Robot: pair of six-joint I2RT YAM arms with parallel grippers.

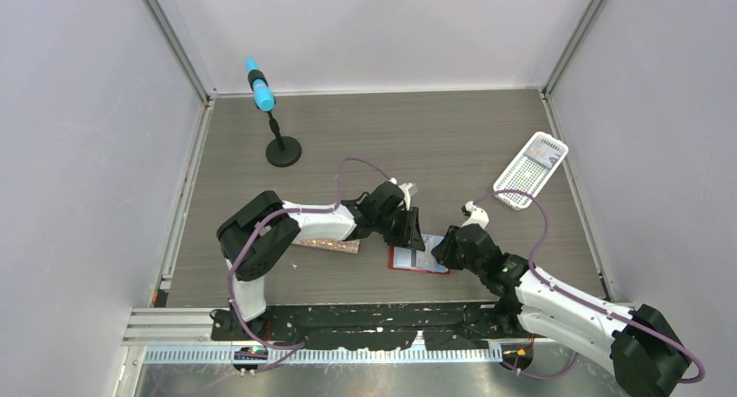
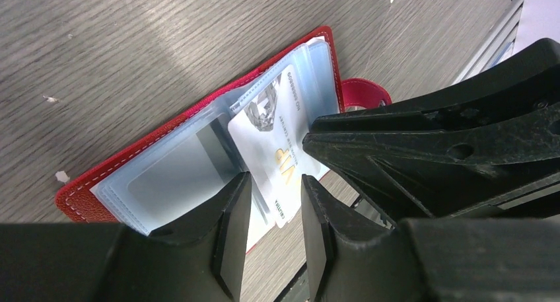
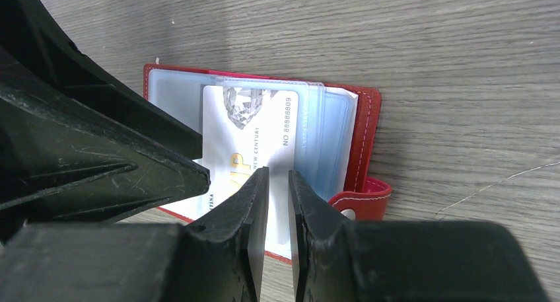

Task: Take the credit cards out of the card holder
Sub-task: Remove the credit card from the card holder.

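Note:
The red card holder [image 1: 405,259] lies open on the table between both arms, light blue pockets up. A white credit card [image 2: 264,143] printed "VIP" sticks partway out of a pocket; it also shows in the right wrist view [image 3: 254,137]. My left gripper [image 2: 274,196] is open, its fingers straddling the card's free end just above it. My right gripper [image 3: 279,183] hovers over the same card and the card holder [image 3: 366,137], jaws a narrow gap apart, holding nothing. The two grippers [image 1: 415,232] [image 1: 441,251] are almost touching. Other cards are hidden.
A glittery pink-brown strip [image 1: 328,244] lies under the left arm. A white perforated basket [image 1: 530,169] sits at the far right. A black stand with a blue top [image 1: 261,89] stands at the far left. The card holder's snap tab [image 3: 360,199] points right.

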